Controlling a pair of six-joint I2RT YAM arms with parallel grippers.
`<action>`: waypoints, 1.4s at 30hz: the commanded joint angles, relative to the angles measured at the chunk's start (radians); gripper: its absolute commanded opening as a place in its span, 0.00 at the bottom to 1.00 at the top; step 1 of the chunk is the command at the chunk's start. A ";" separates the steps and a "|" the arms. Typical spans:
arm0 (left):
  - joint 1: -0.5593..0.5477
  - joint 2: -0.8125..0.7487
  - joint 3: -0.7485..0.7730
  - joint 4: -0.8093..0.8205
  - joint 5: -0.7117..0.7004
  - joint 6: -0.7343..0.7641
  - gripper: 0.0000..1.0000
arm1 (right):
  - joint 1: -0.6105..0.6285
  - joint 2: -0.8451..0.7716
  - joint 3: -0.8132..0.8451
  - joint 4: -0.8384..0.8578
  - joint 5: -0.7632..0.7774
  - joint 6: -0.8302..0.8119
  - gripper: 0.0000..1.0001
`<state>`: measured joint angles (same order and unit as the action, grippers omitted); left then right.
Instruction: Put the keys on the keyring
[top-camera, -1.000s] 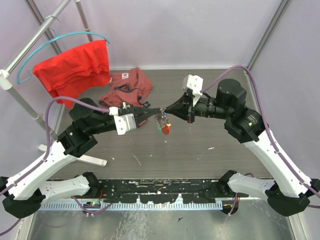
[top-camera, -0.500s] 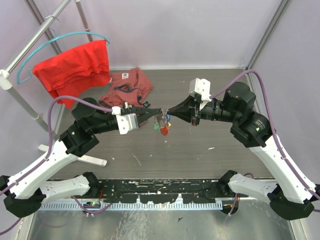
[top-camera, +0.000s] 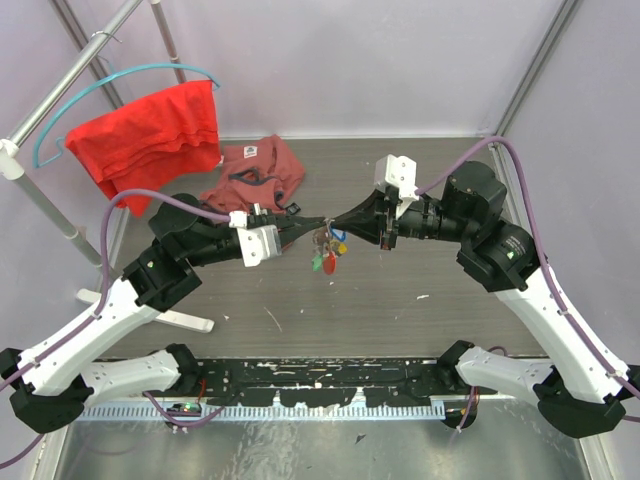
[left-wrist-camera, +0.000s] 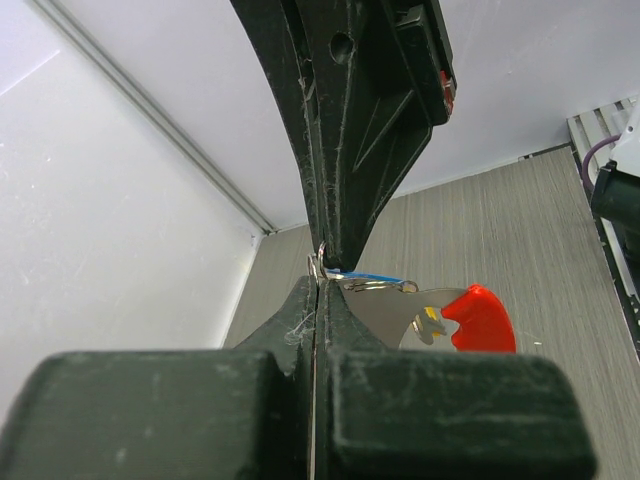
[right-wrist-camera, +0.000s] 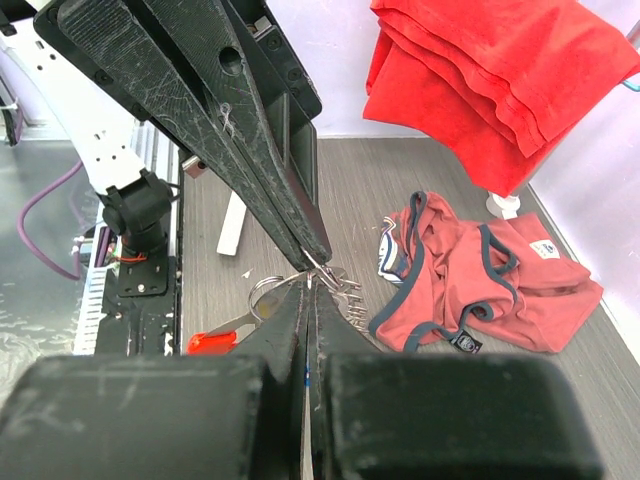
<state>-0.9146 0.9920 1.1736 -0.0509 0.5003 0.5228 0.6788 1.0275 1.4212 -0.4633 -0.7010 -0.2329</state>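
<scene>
Moved: right gripper (top-camera: 341, 221) rolled, keys (top-camera: 339, 239) swung
Left gripper (top-camera: 317, 222): jaws closed on keyring (top-camera: 330, 266), held above surface (top-camera: 400, 300)
Right jaws: closed tip-to-tip there, hold unclear
Next: steady ring, feed key slowly along coil

Grey wood-grain worktop (top-camera: 430, 330), scuffed. Crumpled faded-red garment (top-camera: 255, 175) with dark trim lies at 11 o'clock, near the far edge. White rack foot (top-camera: 186, 321) lies flat at 8 o'clock, angled toward centre. Small white specks (top-camera: 423, 296) at 4 o'clock, a few more at 7. Black rail (top-camera: 320, 385) runs along the near edge at 6 o'clock, flecked with white.
</scene>
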 joint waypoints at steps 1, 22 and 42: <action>-0.004 -0.003 0.024 0.029 0.014 0.005 0.00 | 0.001 -0.015 0.035 0.071 0.015 0.014 0.01; -0.004 -0.005 0.017 0.023 0.011 0.011 0.00 | 0.001 -0.034 0.010 0.105 0.064 0.056 0.01; -0.004 -0.003 0.019 0.031 -0.022 0.011 0.00 | 0.001 -0.018 0.012 0.055 0.010 0.037 0.01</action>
<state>-0.9146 0.9920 1.1736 -0.0654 0.4946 0.5266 0.6788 1.0080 1.4208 -0.4202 -0.6807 -0.1856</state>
